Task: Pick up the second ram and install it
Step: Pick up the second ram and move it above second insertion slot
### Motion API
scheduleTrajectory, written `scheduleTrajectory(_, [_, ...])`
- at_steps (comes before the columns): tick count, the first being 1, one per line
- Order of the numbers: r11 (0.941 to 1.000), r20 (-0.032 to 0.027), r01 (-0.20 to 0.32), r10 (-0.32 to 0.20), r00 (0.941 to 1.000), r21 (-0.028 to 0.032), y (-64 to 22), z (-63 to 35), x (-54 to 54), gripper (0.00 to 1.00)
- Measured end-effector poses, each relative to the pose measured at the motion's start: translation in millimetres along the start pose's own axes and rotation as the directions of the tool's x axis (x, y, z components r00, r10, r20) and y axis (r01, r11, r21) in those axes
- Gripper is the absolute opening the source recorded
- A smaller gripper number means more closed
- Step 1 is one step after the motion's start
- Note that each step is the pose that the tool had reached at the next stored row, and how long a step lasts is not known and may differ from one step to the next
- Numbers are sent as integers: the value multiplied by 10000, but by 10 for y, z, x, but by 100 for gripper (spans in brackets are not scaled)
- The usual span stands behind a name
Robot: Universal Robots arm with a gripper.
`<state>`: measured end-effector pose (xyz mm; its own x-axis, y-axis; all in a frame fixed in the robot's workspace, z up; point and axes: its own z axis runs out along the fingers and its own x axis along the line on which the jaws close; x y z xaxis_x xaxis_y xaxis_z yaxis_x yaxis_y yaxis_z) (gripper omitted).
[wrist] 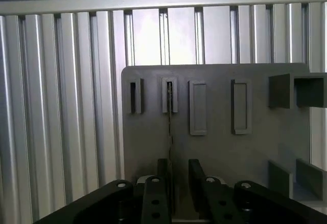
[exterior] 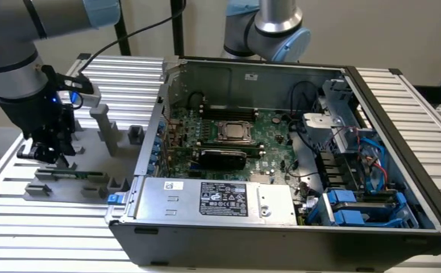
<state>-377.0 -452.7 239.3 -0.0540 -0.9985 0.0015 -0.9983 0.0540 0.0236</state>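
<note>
At the exterior view's left I have the arm over the slatted table. The gripper hangs low above the grey fixture. The ram sits in that fixture just below the gripper, a thin green stick held in its slots, well apart from the case.

On my wrist view the gripper straddles the ram. I see the stick edge-on, as a thin line running from a slot in the fixture back between the two black fingers. The jaws stand apart, released. The ram lies close against one finger, and I cannot tell whether they touch. A clear gap shows between the ram and the other finger, so nothing is clamped.

Further toward the exterior view's right lies the open case, just beside the fixture. A second arm stands behind it. Inside, nearest the camera, is the silver supply with its label. Beyond that is the green board, carrying the black-topped card and, just past it, the socket. At the case's right end are the blue bays, with cables running above them.
</note>
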Motion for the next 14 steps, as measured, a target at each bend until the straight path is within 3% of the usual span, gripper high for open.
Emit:
scheduleTrajectory(2, [10000,-2,6,-6,10000,-1,-4,35,6,36])
scheduleTrajectory(3, [10000,-1,9,-9,10000,0,-5,54,7,42])
scheduleTrajectory(14, [9999,-5,141,-141,9999,0,-12,253,9,42])
